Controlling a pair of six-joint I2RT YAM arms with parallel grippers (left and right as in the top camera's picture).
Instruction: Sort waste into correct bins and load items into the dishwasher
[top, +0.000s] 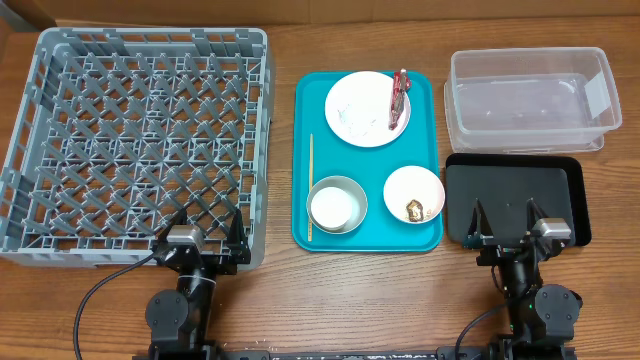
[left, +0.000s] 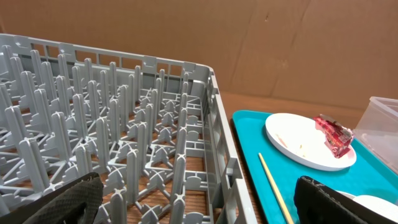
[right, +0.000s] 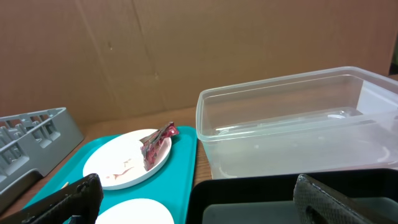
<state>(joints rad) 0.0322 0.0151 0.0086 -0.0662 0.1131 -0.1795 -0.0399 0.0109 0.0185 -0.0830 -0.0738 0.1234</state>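
Biggest thing here is the grey dish rack (top: 150, 38), taking up the whole left side of the surface with nothing loaded in it. Next to it in the middle sits the teal tray (top: 375, 165), and that's where all the dishes and scraps are. Far right at the back is the clear tub (top: 527, 52), looks empty, and just in front of it is the shallow black tray (top: 510, 185), nothing in that either. The left arm (top: 185, 295) has its jaws spread wide over the rack's near right corner, holding nothing. The right arm (top: 530, 295) is the same deal, jaws wide over the near edge of the black tray, not gripping anything. On the teal tray, the white plate (top: 355, 110) sits at the back with some tiny pale specks on it that I can't really make out. Front left is the grey metal bowl (top: 355, 190) with a white cup (top: 333, 207) sitting inside it. Front right is the small white bowl (top: 400, 185). The red wrapper (top: 399, 98) lies across the plate's right edge. The thin wooden stick (top: 311, 190) lies along the tray's left edge, beside the metal bowl. Smallest is a brown food lump (top: 414, 209) in the white bowl.
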